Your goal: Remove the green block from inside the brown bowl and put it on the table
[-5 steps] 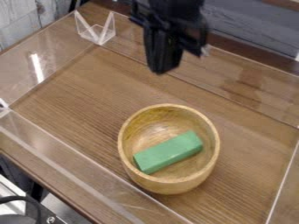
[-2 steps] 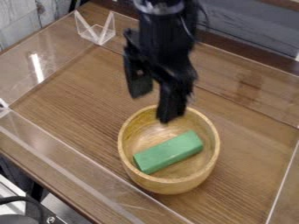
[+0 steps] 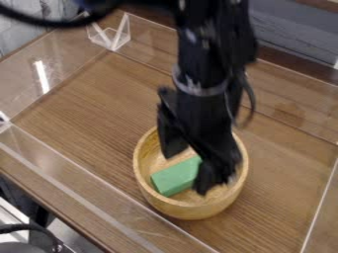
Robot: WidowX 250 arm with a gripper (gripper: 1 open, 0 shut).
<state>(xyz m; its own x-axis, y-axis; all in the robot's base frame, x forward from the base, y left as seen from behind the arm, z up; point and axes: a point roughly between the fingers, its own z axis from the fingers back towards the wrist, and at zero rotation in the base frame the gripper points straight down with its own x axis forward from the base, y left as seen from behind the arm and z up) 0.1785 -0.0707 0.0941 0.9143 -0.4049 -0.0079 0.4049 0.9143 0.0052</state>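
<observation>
The green block (image 3: pixel 176 178) looks light, rigid and smooth-faced, so it is probably best pinched across its narrow width near the middle. It is a matte green bar lying inside the brown bowl (image 3: pixel 158 198), partly hidden. The hand (image 3: pixel 196 168) straddles it with fingers spread wide, gripping nothing. The bowl sits on the desk (image 3: pixel 93 109).

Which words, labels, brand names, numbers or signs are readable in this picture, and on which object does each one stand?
None: no readable text appears on the green block, the brown bowl, the table or the end effector.
</observation>
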